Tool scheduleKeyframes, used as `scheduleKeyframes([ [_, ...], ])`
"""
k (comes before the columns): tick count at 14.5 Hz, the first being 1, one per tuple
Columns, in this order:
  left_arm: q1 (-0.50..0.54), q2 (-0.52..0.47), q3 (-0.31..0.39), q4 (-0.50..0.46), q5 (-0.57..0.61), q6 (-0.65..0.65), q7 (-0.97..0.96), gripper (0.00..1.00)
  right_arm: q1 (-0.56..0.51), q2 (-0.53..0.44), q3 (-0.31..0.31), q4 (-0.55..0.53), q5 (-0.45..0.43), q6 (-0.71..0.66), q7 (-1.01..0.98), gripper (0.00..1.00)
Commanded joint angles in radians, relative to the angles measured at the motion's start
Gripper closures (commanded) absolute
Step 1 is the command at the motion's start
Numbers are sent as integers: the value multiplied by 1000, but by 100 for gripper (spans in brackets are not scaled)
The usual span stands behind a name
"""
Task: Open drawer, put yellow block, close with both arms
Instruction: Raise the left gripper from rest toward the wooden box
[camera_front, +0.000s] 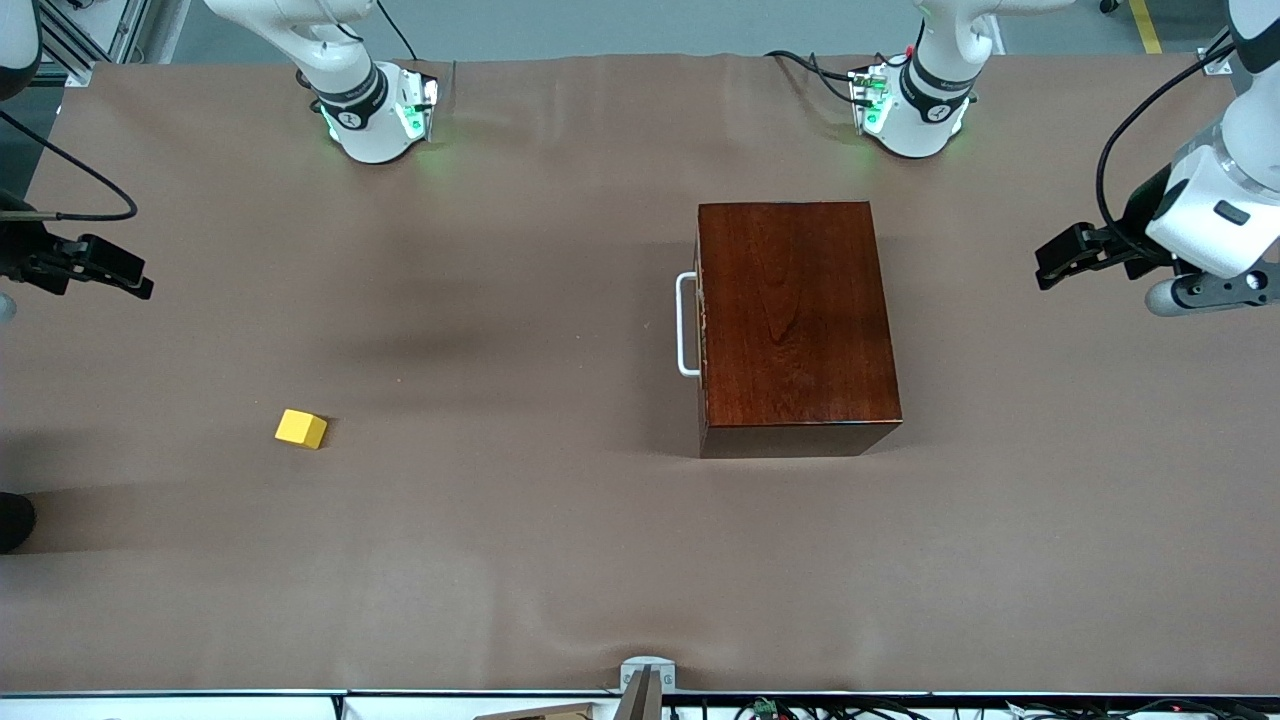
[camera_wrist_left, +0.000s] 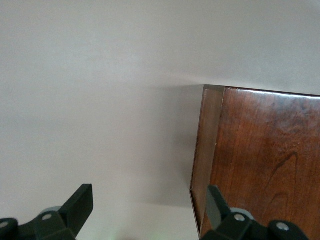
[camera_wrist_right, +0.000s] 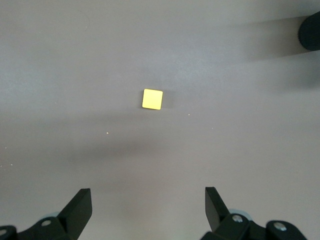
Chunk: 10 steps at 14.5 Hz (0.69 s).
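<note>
Hanging wide open over the brown worktop (camera_front: 560, 560), the right pincer (camera_wrist_right: 147, 205) is well apart from the small yellow cube (camera_front: 301, 429); the left pincer (camera_wrist_left: 150, 205), empty and open too, hovers beside the shut dark red-brown wooden drawer box (camera_front: 795, 320), whose white bar handle (camera_front: 686, 324) faces the right arm's end.

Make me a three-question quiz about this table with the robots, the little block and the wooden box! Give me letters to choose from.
1. Where is the yellow block?
A. On the table, toward the right arm's end
B. On top of the box
C. Inside the drawer

2. What colour is the drawer's handle?
A. Black
B. White
C. Yellow

3. How is the drawer in the wooden box?
A. Pulled out
B. Taken away
C. Closed

Answers:
1 A, it lies alone on the bare table.
2 B, the bar at the drawer's front is white.
3 C, its front sits flush with the box.
</note>
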Motion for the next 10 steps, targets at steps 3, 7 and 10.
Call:
scheduleKeyframes([
  [3,-4,7,-134,23,-6,2,-18,0,-23,14,13,28,-11,-14,1,0],
  [7,-15,64,-282,93,-69,2,-255,0,-31,37,13,28,-8,-3,5,0],
  [10,-125,129,-353,145,-67,5,-410,0,-29,64,13,41,-10,3,3,0],
])
